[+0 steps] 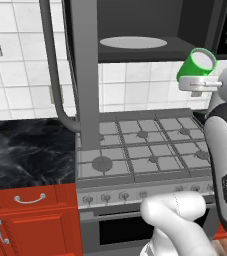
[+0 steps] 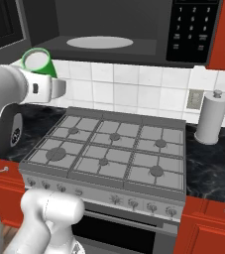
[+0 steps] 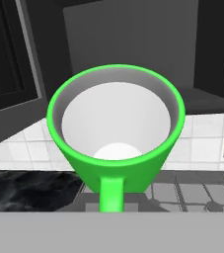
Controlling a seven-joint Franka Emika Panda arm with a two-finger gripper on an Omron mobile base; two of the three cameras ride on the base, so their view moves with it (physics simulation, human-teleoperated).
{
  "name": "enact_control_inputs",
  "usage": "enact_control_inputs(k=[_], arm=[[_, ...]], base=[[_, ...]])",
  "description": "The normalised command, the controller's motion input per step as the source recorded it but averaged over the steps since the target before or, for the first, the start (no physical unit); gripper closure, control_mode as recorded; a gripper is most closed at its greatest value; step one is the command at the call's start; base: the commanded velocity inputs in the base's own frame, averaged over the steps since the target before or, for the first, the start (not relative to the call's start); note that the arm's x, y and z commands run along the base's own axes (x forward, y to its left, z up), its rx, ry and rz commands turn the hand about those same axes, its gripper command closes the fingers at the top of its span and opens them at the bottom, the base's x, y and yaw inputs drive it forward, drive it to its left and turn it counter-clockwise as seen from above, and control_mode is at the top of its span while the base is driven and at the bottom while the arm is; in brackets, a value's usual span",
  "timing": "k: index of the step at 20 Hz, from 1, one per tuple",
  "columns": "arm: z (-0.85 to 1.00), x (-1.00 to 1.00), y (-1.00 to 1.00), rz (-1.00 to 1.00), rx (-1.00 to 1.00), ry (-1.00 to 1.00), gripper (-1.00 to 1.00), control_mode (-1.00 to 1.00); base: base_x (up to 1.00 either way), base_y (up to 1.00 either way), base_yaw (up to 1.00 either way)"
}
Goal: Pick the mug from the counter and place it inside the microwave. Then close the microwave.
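Both base views look forward and down from behind, left and right, sharing the stove (image 1: 145, 145) and microwave (image 2: 114, 30); the hand view sits close on the mug (image 3: 116, 133).

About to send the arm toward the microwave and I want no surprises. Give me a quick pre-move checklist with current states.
1. Mug in the gripper: ok, it is held in the air in front of the stove, off the counter.
2. Gripper shut on the mug: ok.
3. Microwave door open: ok, it stands swung wide.
4. Turntable free to take the mug: ok, nothing rests on it.
5. Mug level: not ok, it is tipped, its mouth facing the cameras.
6. Mug high enough to clear the cavity's lower edge: cannot tell; it looks about level with it.
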Motion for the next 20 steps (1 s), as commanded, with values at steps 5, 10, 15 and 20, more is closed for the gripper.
enact_control_inputs(k=[5, 10, 15, 20], arm=[[0.5, 0.51, 0.0, 0.0, -0.01, 0.07, 1.0, -1.0], [0.51, 0.42, 0.0, 0.0, 0.0, 0.1, 1.0, -1.0], [0.17, 0.56, 0.0, 0.0, -0.02, 0.18, 1.0, -1.0], [-0.26, 0.43, 0.0, 0.0, -0.02, 0.03, 1.0, -1.0]], base=[[0.0, 0.0, 0.0], [0.0, 0.0, 0.0], [0.0, 0.0, 0.0], [0.0, 0.0, 0.0]])
